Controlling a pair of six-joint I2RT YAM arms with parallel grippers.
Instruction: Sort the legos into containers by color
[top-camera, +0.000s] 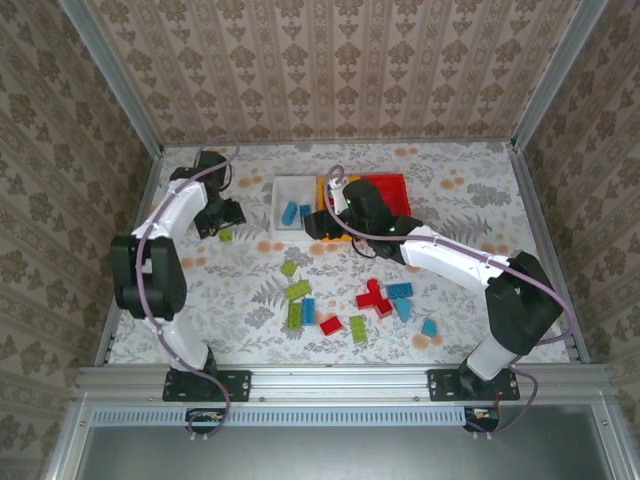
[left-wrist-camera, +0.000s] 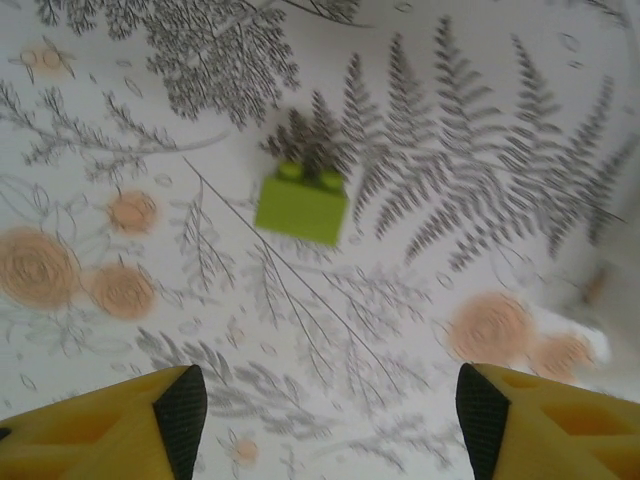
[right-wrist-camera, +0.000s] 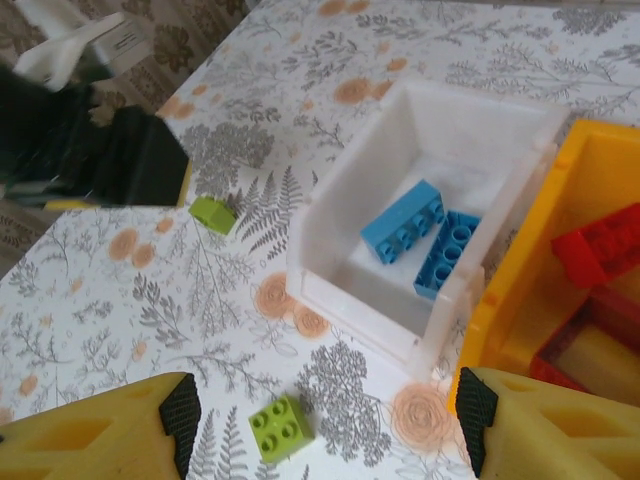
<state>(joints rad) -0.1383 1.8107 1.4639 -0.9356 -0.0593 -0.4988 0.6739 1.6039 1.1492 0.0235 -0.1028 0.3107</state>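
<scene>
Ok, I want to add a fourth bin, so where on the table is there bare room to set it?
Bare cloth right of the red bin, to the right edge of the table, and near left, between the left arm and the green bricks. Crowded: the near middle, strewn with loose legos beside the right arm, and around the white bin.

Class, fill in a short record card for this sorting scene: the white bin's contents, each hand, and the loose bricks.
white bin: two blue bricks inside
left hand: open, above one lime brick
right hand: open, empty, facing the white bin
loose bricks: red, blue and lime, scattered on the table
</scene>
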